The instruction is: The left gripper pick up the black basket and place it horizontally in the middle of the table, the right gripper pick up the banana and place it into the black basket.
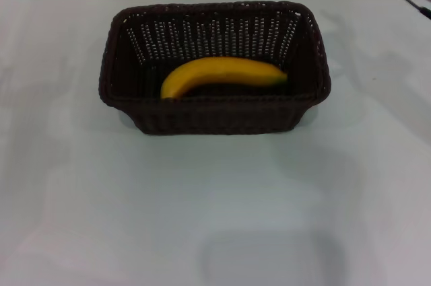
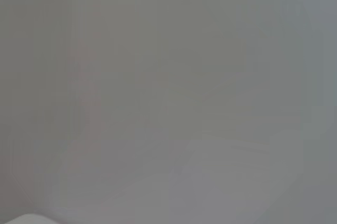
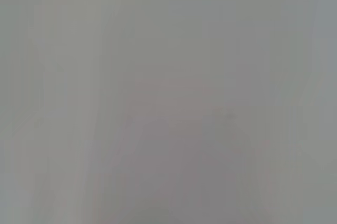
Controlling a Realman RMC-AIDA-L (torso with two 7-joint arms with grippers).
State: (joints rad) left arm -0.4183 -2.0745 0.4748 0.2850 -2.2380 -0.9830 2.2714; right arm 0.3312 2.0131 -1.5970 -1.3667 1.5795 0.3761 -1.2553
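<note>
- Nearest the head camera lies bare white worktop (image 1: 215,219), filling the lower half of the frame, with a faint soft-edged grey shadow patch low and right of centre.
- Beyond it, in the upper middle of the frame, stands the black basket (image 1: 222,116), a dark woven wicker one with a braided rim and slotted sides, its long side running across the frame.
- Basket and worktop are in contact along the basket's base; the basket sits level, open side up.
- Inside the basket lies the banana (image 1: 222,73), bright yellow and curved, stretched along the basket's length with its arch toward the far wall.
- Its left end rests close behind the near wall, and its darker, greenish tip points toward the right wall.
- At the upper right corner of the head view, some dark and grey shapes show past the worktop edge; what they are cannot be told.
- Neither the left hand nor the right hand appears in any view, so whether each is wide or narrow cannot be told.
- Both wrist views show only a plain pale grey surface, without any recognisable thing.
</note>
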